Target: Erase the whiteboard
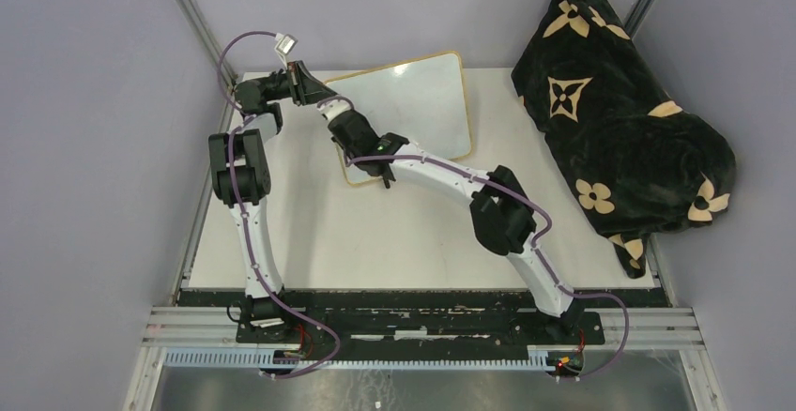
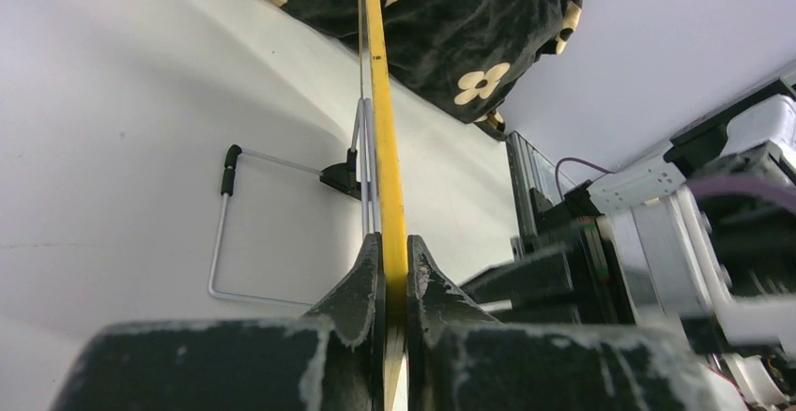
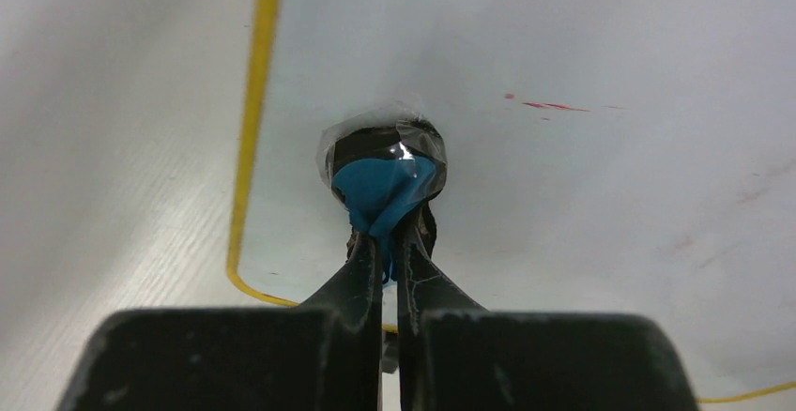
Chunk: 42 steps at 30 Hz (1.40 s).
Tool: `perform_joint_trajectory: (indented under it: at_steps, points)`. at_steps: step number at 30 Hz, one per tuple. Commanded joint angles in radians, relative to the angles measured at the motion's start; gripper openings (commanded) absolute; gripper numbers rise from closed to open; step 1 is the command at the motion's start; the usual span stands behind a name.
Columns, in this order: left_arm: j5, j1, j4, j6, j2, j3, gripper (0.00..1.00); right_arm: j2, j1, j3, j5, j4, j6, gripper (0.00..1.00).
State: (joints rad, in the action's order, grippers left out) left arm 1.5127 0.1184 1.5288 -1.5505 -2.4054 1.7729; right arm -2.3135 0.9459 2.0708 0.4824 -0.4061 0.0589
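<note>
The whiteboard (image 1: 422,101) is propped up at a tilt at the back of the table, white with a thin yellow frame. My left gripper (image 1: 302,81) is shut on the frame edge (image 2: 380,101) at the board's far-left corner, its jaws (image 2: 394,242) clamped on the yellow strip. My right gripper (image 3: 387,233) is shut on a small blue and black eraser pad (image 3: 380,181), which presses against the board face (image 3: 610,223) near its lower-left corner (image 1: 336,115). Faint red smears (image 3: 554,106) remain on the white surface to the right of the pad.
A large black blanket with a tan flower pattern (image 1: 619,120) lies heaped at the table's right back. The board's wire stand (image 2: 225,233) rests on the white table (image 1: 375,233) behind it. Grey walls close in on both sides.
</note>
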Motion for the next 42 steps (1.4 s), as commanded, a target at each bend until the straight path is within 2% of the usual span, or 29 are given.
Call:
perform_joint_trajectory:
  at_steps: [1,6,9,18,24,33,42]
  points:
    - [0.124,-0.018,0.199,-0.062,0.073,-0.01,0.03,0.102,-0.128,-0.063,0.084,0.038,0.003,0.01]
    - [0.124,-0.017,0.199,-0.06,0.073,-0.012,0.03,0.173,-0.193,-0.118,0.052,0.066,0.032,0.01]
    - [0.124,-0.017,0.199,-0.06,0.073,-0.012,0.03,0.165,-0.191,-0.061,0.0,0.037,0.033,0.01]
    - [0.124,-0.018,0.199,-0.061,0.074,-0.017,0.03,0.037,-0.044,0.138,-0.01,-0.026,0.009,0.01]
    - [0.124,-0.016,0.2,-0.062,0.074,-0.021,0.03,-0.032,-0.022,0.239,-0.018,-0.069,0.008,0.01]
    - [0.125,-0.016,0.2,-0.059,0.074,-0.027,0.03,-0.013,-0.102,0.179,0.026,-0.066,0.019,0.01]
    - [0.126,-0.014,0.199,-0.054,0.106,-0.036,0.03,0.147,-0.232,-0.005,0.034,-0.011,0.069,0.01]
